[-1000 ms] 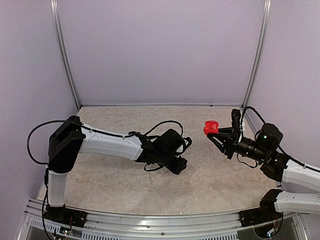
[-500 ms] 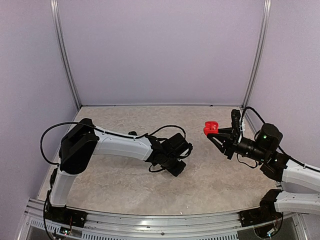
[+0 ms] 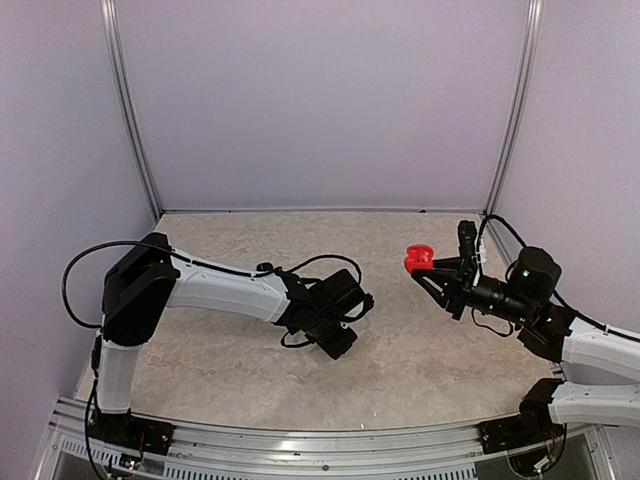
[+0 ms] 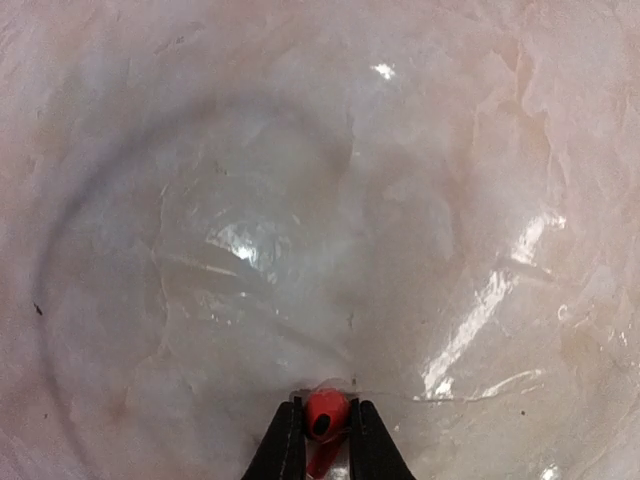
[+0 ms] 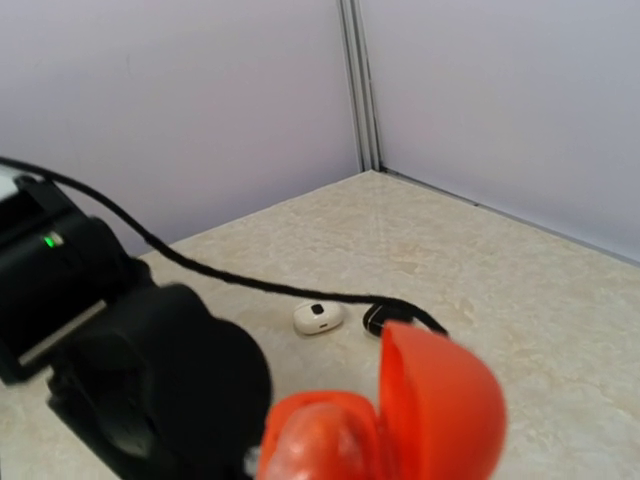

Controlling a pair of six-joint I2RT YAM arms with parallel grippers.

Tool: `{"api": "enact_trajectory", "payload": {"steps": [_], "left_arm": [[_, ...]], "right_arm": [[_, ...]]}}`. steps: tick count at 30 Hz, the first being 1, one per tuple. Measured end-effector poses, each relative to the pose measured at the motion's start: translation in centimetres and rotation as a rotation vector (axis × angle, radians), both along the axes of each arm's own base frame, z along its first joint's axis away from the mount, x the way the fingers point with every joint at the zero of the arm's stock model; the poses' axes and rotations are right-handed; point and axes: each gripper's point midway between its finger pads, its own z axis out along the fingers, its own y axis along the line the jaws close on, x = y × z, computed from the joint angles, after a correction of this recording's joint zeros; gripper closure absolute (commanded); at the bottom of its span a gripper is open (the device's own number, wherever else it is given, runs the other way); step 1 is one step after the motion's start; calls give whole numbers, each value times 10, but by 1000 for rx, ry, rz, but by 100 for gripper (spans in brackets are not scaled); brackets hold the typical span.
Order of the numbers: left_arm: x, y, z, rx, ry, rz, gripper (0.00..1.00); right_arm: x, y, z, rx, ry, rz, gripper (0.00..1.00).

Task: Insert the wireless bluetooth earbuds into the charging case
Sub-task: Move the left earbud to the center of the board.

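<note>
One red earbud (image 4: 324, 418) is clamped in my left gripper (image 4: 326, 408) jaws, down at the counter (image 4: 300, 180). My right gripper (image 3: 430, 268) jaws grip the open red charging case (image 5: 435, 395), held aloft. Insertion not yet done, I judge.

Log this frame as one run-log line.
left gripper: shut on red earbud | right gripper: shut on red case, lid open | step: earbud not yet in case
</note>
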Motion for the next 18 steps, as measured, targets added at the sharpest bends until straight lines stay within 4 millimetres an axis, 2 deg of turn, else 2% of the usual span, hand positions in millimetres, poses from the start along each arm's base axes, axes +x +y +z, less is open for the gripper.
{"api": "enact_trajectory", "payload": {"steps": [3,8,9,15,18], "left_arm": [[-10,20,0,19,30,-2,86],[-35,64,-6,86,101,7,86],[-40,72,-1,86,112,11,85],[-71,117,-4,167,205,33,76],[-76,127,-5,203,224,43,70]], "right_arm": [[0,2,-4,-6,10,6,100],[0,4,-8,-15,21,19,100],[0,4,-8,-16,23,21,100],[0,6,-9,-18,25,34,100],[-1,7,-10,-20,30,40,100]]}}
